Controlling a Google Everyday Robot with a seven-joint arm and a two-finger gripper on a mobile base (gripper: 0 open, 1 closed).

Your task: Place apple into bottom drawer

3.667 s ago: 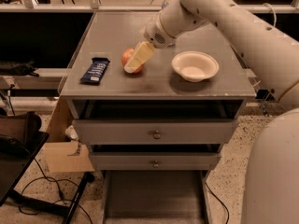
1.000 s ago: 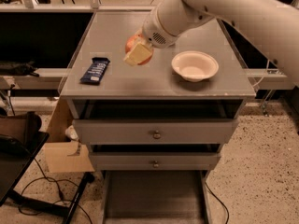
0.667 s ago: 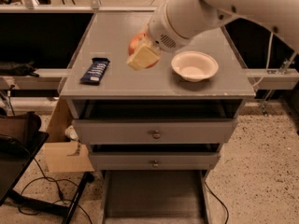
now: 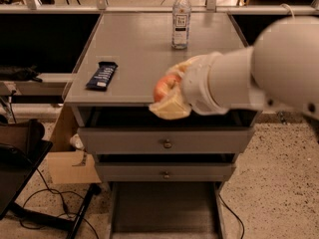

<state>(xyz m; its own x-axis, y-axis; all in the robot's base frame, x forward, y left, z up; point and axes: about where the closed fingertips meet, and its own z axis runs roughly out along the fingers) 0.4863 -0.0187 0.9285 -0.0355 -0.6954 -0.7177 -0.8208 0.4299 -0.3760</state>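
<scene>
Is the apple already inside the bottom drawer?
No, the gripper holds the apple in the air at the tabletop's front edge, well above the open bottom drawer.

Apple (image 4: 162, 87): round, red-orange with a yellowish patch; partly hidden by the pale fingers around it.
Apple position: held in the air over the front edge of the cabinet top, above the drawer fronts and well above the open tray.
Gripper (image 4: 169, 94): at the front edge of the cabinet top, its fingers clasping the apple from both sides.
Bottom drawer (image 4: 164, 205): lowest of three, grey, pulled out towards the camera; flat floor, low sides.
</scene>
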